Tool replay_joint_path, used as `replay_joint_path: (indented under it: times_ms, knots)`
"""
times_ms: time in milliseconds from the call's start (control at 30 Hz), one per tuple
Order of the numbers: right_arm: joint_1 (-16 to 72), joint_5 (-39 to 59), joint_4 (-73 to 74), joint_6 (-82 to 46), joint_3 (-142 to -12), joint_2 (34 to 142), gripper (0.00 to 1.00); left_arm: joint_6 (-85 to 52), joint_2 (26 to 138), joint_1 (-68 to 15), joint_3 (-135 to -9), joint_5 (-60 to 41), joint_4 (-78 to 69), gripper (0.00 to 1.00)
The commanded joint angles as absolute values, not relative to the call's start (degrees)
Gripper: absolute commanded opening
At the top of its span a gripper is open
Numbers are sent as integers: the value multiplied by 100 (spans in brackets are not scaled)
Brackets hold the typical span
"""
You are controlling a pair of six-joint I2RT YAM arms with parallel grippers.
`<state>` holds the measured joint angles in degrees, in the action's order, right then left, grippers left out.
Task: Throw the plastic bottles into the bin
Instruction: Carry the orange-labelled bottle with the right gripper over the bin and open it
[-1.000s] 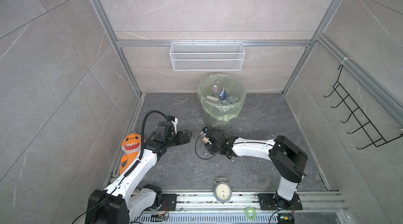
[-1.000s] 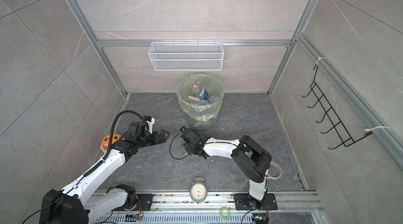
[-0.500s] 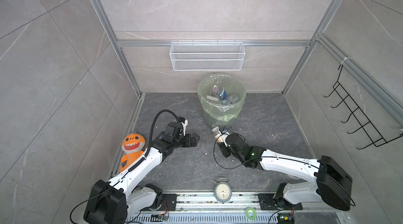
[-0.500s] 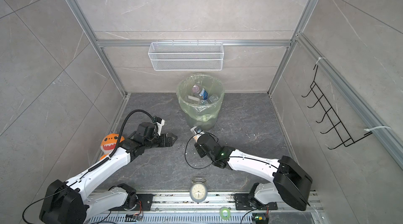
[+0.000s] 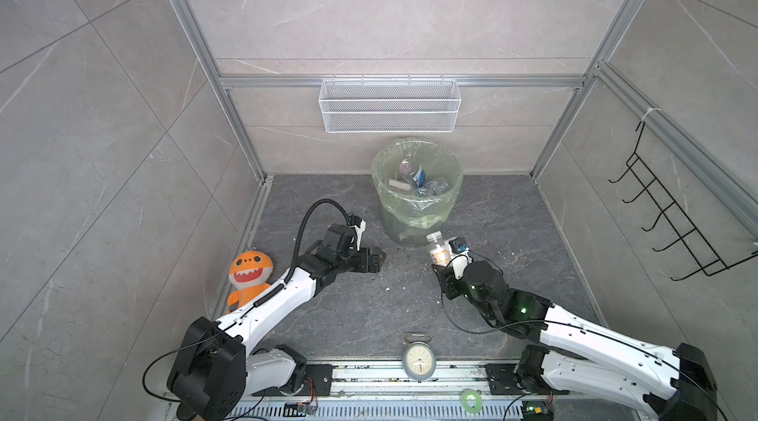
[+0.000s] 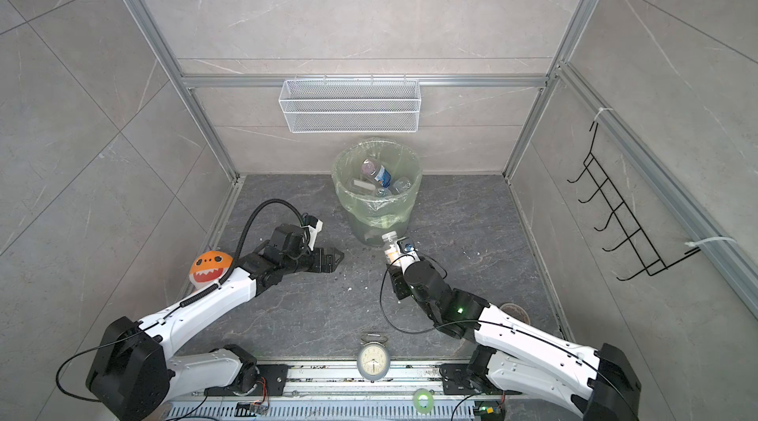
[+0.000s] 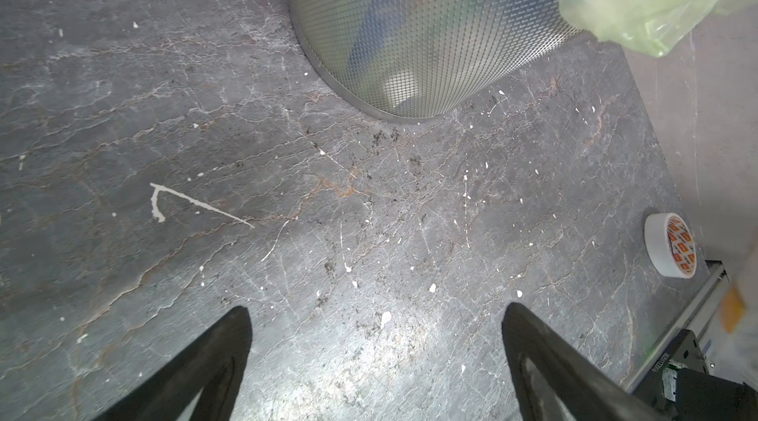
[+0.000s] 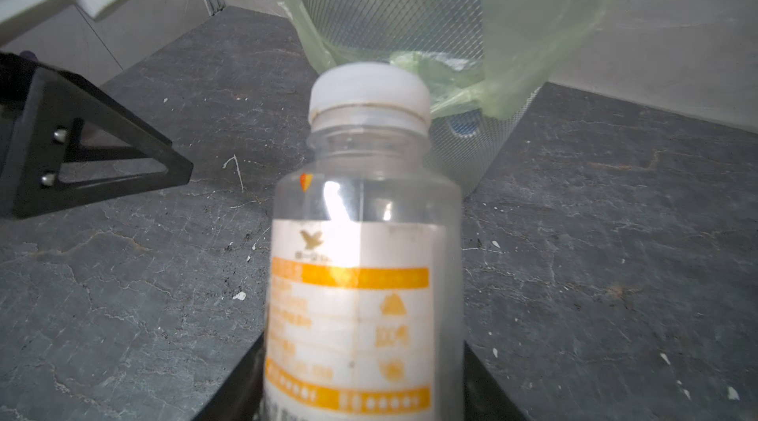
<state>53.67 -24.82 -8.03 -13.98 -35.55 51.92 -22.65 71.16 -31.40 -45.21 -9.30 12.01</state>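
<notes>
You are close to the end of this one, as far as the views show. The bin [image 5: 410, 222] stands at the middle of the tabletop's [image 5: 369, 316] back edge. Inside its green liner several plastic bottles already lie in a heap, among them a blue-labelled bottle [image 5: 413, 173] and some clear ones [image 5: 435, 185]. Your right end effector [image 5: 445, 267] is closed around the lower body of one more: a clear bottle [image 8: 357, 275] with a white cap and a white-and-orange label. It sits cap-up, pointing toward the bin. That bottle is just in front of the bin's base, and in both top views its cap overlaps the lower wall, so it looks well below the rim. Its height above the tabletop I cannot judge. Your left end effector [image 7: 377, 308] stands wide open with nothing between its fingers, hovering over bare tabletop to the left of the bin. No other loose bottle shows anywhere on the tabletop. All that is there is the orange plush shark [image 5: 248, 275] at the left edge, the alarm clock [image 5: 418, 361] at the near edge and a roll of tape [image 7: 670, 250] by the right edge, none of which belongs in the bin. So what is left, by my reading, is to lift the held bottle over the rim and let go.
</notes>
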Motion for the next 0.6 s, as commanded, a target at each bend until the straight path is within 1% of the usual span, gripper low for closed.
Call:
replay_joint_path:
  times_ms: [0, 200, 333, 433, 567]
  knots:
    - [5414, -2742, -1216, -1534, -3571, 4819, 41, -2084, 7179, -3182, -4802, -934, 1016, 97]
    - [5414, -2900, -1769, -1468, -4361, 4522, 41, -2049, 7255, -3224, -4860, -923, 989, 97]
    - [5407, -2936, -2032, -1327, -5212, 4678, 41, -2041, 7216, -3234, -4813, -888, 991, 97]
    - [5412, -3010, -2235, -1194, -6129, 5192, 41, -2021, 7175, -3232, -4751, -872, 984, 97]
    - [5375, -3314, -2267, -752, -7609, 6419, 41, -2004, 7112, -3234, -4690, -861, 965, 97]
